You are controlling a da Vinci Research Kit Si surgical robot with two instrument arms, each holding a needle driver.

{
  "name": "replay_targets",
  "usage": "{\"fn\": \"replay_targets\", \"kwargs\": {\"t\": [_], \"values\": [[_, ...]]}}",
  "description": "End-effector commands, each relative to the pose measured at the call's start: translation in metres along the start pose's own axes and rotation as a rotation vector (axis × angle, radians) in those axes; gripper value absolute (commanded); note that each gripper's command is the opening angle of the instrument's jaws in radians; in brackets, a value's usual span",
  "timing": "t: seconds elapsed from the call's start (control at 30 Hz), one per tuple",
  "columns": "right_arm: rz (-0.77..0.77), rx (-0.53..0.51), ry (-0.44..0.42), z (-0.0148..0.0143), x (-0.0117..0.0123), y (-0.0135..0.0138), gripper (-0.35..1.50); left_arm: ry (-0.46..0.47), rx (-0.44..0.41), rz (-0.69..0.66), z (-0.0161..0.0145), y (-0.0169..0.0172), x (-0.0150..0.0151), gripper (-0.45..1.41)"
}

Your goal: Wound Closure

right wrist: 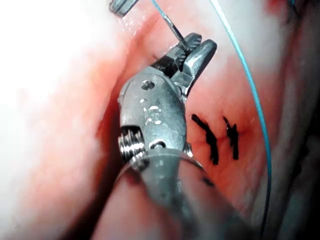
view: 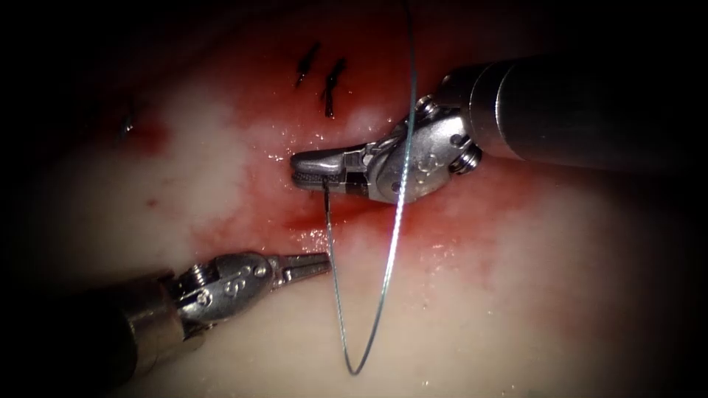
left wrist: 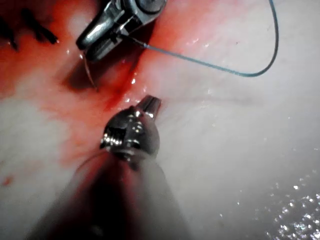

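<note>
Gripping the needle (view: pixel 325 193) near its thread end, the right tool (view: pixel 313 168) is reaching in over the cut (view: pixel 310 221), its jaws slightly parted around the metal; the needle's dark shank is hanging from the jaw tips toward the red, wet line of the cut, and in the left wrist view its thin curve (left wrist: pixel 90 75) is dropping from those jaws (left wrist: pixel 92 42) to the tissue surface, though I cannot tell whether the point is sitting in the tissue or only touching it; the thread (view: pixel 391 243) is running from the needle down toward the near edge of the tissue (view: pixel 516 309), turning in 1 narrow loop and climbing back up across the right tool's wrist toward the far edge; the left tool (view: pixel 313 264) is lying low on the left side of the cut, near the thread yet apart from it, jaws pressed together and holding nothing; 2 dark stitches (view: pixel 317 74) are sitting across the cut farther back, beyond the right tool; red fluid (view: pixel 442 214) is spreading around the cut; the right wrist view is showing the needle shank (right wrist: pixel 175 32) between the ridged jaw faces (right wrist: pixel 192 52), with the 2 stitches (right wrist: pixel 220 140) beside the tool.
</note>
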Motion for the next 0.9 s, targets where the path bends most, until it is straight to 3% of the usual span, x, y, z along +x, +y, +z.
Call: {"fn": "replay_targets", "kwargs": {"t": [0.03, 0.27, 0.6, 0.9], "values": [[0.003, 0.006, 0.004, 0.0008, -0.0006, -0.0008, -0.35, 0.001, -0.001, 0.0, 0.0009, 0.0, -0.0002, -0.45], [0.014, 0.019, 0.0, 0.0009, -0.0009, -0.0017, -0.35, -0.001, 0.003, 0.001, 0.0008, -0.0001, -0.0003, -0.45], [0.05, -0.017, 0.009, 0.0006, 0.0002, 0.0008, -0.35, -0.012, 0.023, 0.001, 0.0011, -0.0002, -0.0004, -0.45], [0.233, -0.012, 0.002, 0.0007, 0.0, 0.0035, -0.35, -0.066, 0.018, 0.001, 0.0023, -0.0003, -0.0022, -0.45]]}}
